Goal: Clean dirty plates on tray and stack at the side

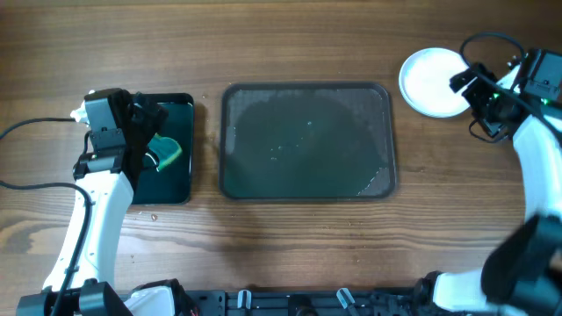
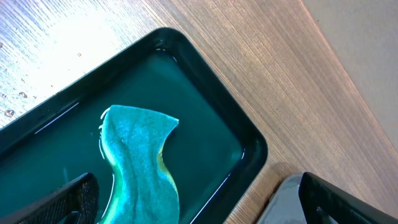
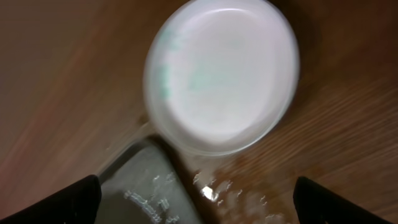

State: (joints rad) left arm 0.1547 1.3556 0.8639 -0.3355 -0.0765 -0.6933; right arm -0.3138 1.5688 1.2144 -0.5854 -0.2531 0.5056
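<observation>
The large dark grey tray (image 1: 306, 140) lies in the middle of the table with no plates on it; its corner shows in the right wrist view (image 3: 149, 186). A stack of plates with a white one on top (image 1: 431, 82) sits on the wood to the tray's right, blurred in the right wrist view (image 3: 221, 74). How many plates are in the stack cannot be told. My right gripper (image 1: 467, 83) is open and empty beside the stack (image 3: 196, 199). My left gripper (image 1: 156, 140) is open over a teal sponge (image 2: 140, 162) lying in the small black tray (image 1: 167, 149).
The small glossy black tray (image 2: 205, 93) holds water around the sponge. Water droplets lie on the wood by the big tray's corner (image 3: 211, 190). A black cable runs along the table's left side (image 1: 26, 132).
</observation>
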